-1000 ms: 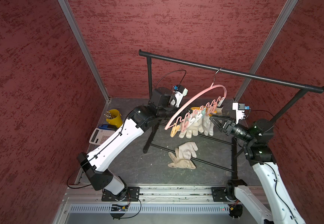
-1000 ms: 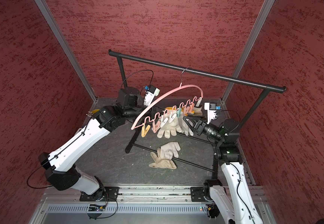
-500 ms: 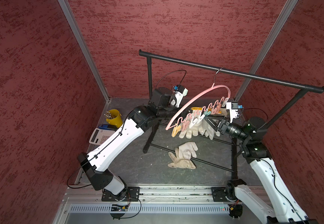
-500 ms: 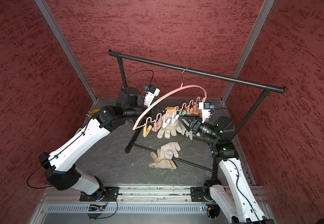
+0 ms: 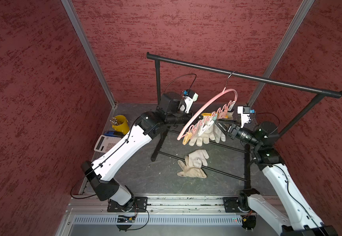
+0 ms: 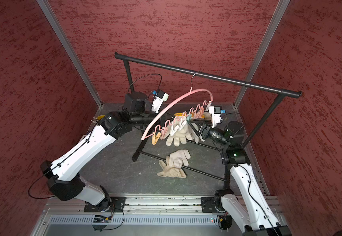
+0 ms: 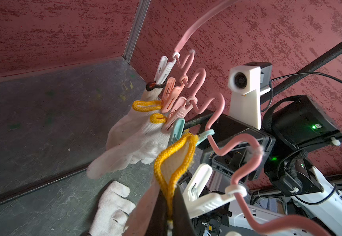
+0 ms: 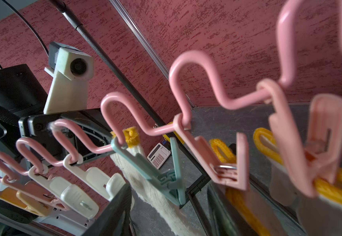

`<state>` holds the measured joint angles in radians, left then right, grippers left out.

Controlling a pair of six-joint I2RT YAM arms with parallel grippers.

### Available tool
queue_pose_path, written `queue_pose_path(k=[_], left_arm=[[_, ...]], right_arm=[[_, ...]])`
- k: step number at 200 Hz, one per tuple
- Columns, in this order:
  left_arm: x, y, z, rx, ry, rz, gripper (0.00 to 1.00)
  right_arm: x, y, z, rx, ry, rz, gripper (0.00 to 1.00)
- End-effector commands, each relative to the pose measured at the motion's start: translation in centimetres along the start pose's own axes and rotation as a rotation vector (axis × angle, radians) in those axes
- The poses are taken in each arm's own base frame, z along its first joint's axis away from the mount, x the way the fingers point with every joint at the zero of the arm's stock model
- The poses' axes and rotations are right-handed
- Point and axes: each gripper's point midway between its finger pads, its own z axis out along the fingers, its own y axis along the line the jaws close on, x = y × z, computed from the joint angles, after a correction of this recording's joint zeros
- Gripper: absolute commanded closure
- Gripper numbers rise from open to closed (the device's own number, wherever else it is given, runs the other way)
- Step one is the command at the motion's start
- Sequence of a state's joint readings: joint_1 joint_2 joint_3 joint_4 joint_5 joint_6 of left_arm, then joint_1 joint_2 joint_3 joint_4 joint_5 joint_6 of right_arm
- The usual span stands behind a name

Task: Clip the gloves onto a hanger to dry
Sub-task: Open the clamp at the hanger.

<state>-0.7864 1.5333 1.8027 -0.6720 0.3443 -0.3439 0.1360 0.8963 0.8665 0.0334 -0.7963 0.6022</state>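
Note:
The pink hanger point(image 5: 207, 106) hangs by its hook from the black rack bar, in both top views point(image 6: 172, 104). Several white gloves point(image 5: 204, 134) dangle from its clothespins. Two more gloves point(image 5: 194, 163) lie on the floor below. My left gripper point(image 7: 171, 190) is shut on the yellow cuff of a cream glove point(image 7: 176, 155), held up by the teal clothespin point(image 7: 177, 130). My right gripper point(image 8: 169, 190) is open, its jaws standing either side of the teal clothespin point(image 8: 166, 179) without touching it. The held glove's fabric point(image 8: 151, 194) hangs behind that clothespin.
The black garment rack point(image 5: 247, 76) spans the back, and its base bars point(image 5: 223, 173) cross the floor under the hanger. A yellow cup point(image 5: 121, 124) and a calculator point(image 5: 104, 143) sit at the left wall. An empty white clothespin point(image 7: 204, 192) hangs beside my left fingers.
My right gripper has moved left, in under the hanger's row of clothespins. The left arm has kept still with the glove cuff in it.

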Motion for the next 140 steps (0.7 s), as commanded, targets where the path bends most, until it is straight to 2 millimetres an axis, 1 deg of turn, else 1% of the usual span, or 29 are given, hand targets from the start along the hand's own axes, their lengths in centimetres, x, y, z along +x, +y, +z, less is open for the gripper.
queue_pose_path(k=[1,44,94,140], left_arm=[[-0.8,-0.8,-0.5,0.036,-0.033,0.020,1.00],[-0.7,-0.8,-0.6,0.036,-0.030,0.020,1.00],[-0.7,-0.7,-0.7,0.033,-0.030,0.019,1.00],[-0.5,-0.6,-0.8,0.030,-0.027,0.015,1.00]], right_arm=[[-1.0,0.9,0.4,-0.017,-0.026,-0.039,0.41],[-1.2,0.7,0.9,-0.017,-0.031,-0.049,0.41],[-2.0,1.1,1.9,-0.049,-0.029,-0.060,0.41],[-2.7,1.4,1.9,-0.049,-0.048,-0.082,0.41]])
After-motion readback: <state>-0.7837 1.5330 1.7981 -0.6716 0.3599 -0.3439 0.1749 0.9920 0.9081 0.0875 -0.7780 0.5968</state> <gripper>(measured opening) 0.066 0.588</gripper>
